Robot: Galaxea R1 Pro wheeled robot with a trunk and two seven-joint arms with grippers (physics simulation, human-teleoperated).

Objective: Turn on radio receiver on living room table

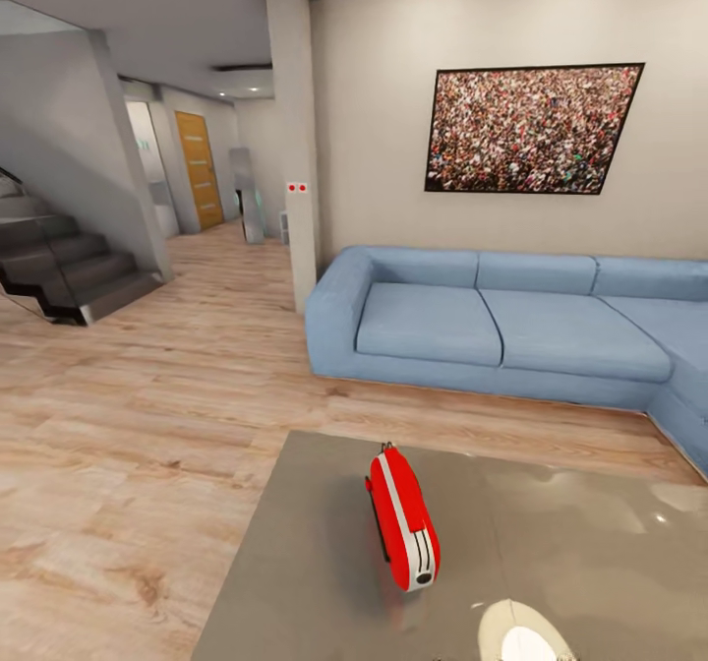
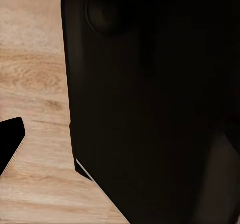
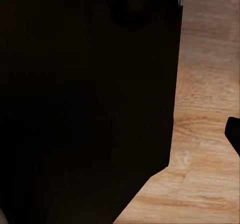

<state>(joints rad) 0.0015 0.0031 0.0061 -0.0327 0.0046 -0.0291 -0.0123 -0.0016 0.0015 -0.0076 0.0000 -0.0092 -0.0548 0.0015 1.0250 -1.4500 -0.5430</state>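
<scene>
Glossy grey bench [image 1: 324, 563] lies just ahead of me with the red radio receiver [image 1: 402, 519] standing near its far left corner, long axis running away toward the blue sofa [image 1: 492, 331], about equally near either arm; whether my hands are apart I cannot tell.

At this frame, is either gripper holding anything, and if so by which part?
Cannot be told for the grippers themselves: both wrist views show mostly a dark body over wood floor. The radio receiver stands alone on the table, nothing touching it.
</scene>
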